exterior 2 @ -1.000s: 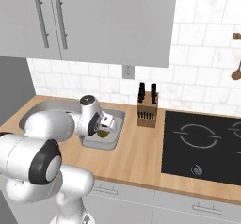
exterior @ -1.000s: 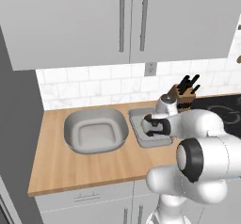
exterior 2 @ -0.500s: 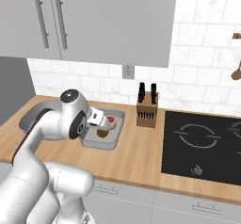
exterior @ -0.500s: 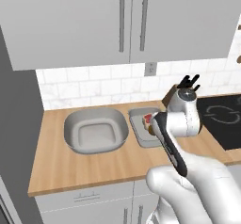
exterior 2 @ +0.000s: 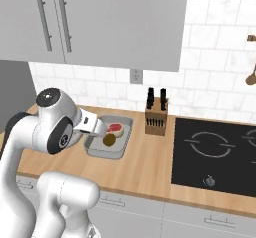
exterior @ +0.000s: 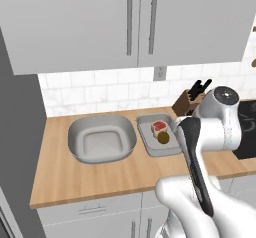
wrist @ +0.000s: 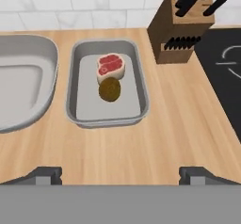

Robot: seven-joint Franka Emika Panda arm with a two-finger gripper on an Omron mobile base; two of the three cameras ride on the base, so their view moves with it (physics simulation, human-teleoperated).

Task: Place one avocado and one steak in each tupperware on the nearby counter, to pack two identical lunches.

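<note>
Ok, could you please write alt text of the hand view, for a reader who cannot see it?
A grey rectangular tupperware on the wooden counter holds one red steak touching one brown avocado. A larger grey tupperware lies to its left, a knife block upper right, and the open gripper shows at the bottom.

The cooktop [wrist: 225, 72] right of the knife block [wrist: 183, 28] is cut by the frame edge, as is the larger tupperware [wrist: 23, 86] left of it.

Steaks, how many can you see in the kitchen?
1. The steak lies in the smaller grey tupperware, touching the avocado. The bigger tupperware to its left looks empty, though the arm may hide other things.
</note>
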